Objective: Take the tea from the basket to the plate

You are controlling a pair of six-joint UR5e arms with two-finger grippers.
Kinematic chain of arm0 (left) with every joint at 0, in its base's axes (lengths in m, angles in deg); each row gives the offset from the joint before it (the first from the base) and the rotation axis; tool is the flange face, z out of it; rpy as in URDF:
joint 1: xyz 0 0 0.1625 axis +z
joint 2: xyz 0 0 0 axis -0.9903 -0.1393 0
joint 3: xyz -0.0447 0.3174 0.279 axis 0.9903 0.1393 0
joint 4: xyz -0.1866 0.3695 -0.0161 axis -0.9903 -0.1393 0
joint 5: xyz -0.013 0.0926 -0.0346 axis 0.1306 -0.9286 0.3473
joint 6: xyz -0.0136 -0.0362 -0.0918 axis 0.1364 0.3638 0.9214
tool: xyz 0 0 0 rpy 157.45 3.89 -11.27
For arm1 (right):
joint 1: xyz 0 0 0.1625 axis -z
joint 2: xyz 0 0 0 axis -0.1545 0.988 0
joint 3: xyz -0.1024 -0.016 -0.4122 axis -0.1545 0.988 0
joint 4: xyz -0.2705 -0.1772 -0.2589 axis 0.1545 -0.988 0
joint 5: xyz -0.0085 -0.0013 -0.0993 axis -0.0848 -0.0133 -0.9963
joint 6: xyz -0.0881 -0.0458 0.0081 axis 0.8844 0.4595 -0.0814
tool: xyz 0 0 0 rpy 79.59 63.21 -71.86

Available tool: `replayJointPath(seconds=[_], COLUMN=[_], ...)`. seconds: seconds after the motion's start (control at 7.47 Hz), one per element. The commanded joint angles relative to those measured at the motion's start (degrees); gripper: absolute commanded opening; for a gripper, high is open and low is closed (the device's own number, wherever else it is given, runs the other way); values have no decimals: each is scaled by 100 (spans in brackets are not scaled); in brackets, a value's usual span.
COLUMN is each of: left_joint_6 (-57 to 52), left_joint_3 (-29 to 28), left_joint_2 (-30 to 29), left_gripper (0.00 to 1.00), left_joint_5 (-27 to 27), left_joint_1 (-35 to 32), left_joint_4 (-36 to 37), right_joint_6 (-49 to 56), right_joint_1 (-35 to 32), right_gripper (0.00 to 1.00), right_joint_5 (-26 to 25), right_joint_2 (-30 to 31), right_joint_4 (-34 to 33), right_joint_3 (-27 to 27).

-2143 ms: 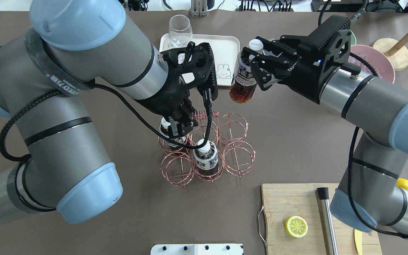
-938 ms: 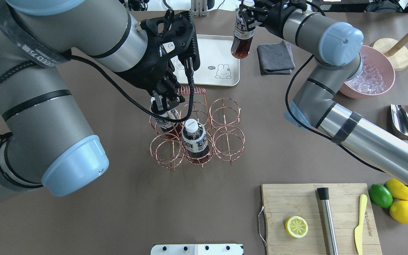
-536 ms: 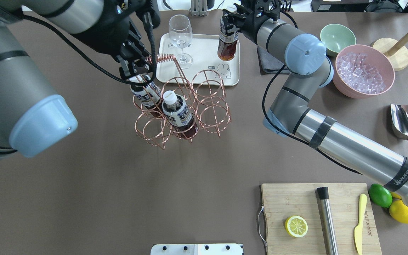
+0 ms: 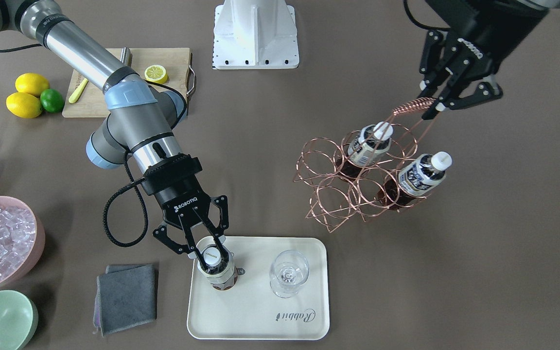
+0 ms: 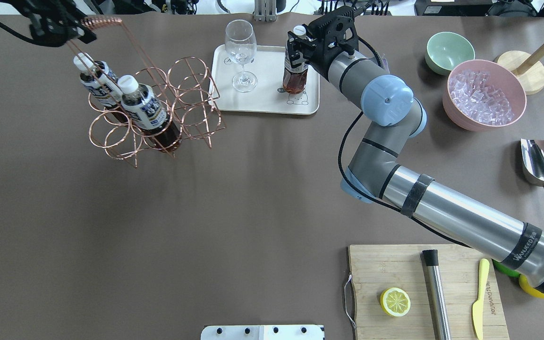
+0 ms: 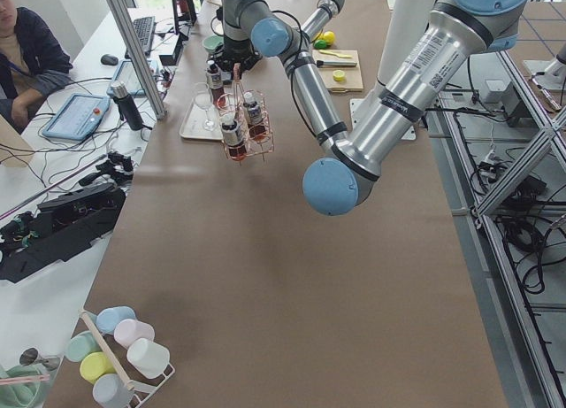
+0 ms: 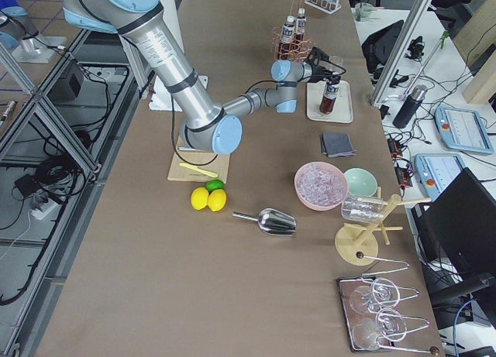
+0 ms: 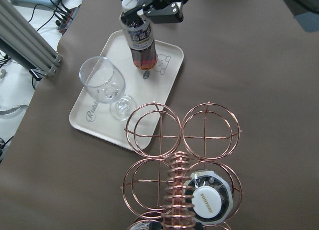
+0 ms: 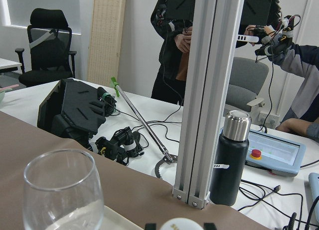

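My right gripper (image 5: 295, 56) is shut on the neck of a tea bottle (image 5: 293, 75), which stands upright on the cream plate (image 5: 262, 101) by the bear drawing. It also shows in the front view (image 4: 217, 270) and the left wrist view (image 8: 139, 40). My left gripper (image 4: 433, 104) is shut on the coiled handle (image 4: 411, 104) of the copper basket (image 5: 158, 108), far left of the plate. The basket hangs tilted. Two more tea bottles (image 5: 97, 80) (image 5: 147, 111) sit in its rings.
A wine glass (image 5: 241, 47) stands on the plate's left half. A grey cloth (image 4: 127, 296), green bowl (image 5: 446, 49) and pink ice bowl (image 5: 484, 94) lie right of the plate. A wooden board (image 5: 395, 269), a scoop (image 5: 539, 165) and citrus (image 4: 29, 95) are nearer the robot.
My left gripper has carried the basket by its handle far to the left. My right gripper has brought the tea bottle down onto the plate.
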Motion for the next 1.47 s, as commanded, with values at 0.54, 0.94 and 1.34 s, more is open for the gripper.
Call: replayJointPath(seconds=[0.54,0.94,1.34], left_joint_6=[-5073,-5272,-5316], left_joint_3=[-1123,-1775,-2408], left_joint_2=[638,805,805], left_gripper=[0,0,0], left_joint_5=[339,357,322], left_joint_1=[-1766,-2109,-2215], left_joint_4=[765,705,329], right_joint_6=[9,9,-428], right_joint_1=[36,36,1], right_gripper=[100,100,100], right_joint_5=[-7,2,406], right_joint_2=[-7,11,650], right_joint_4=[8,8,-1714], right_joint_3=[23,-73,-2209])
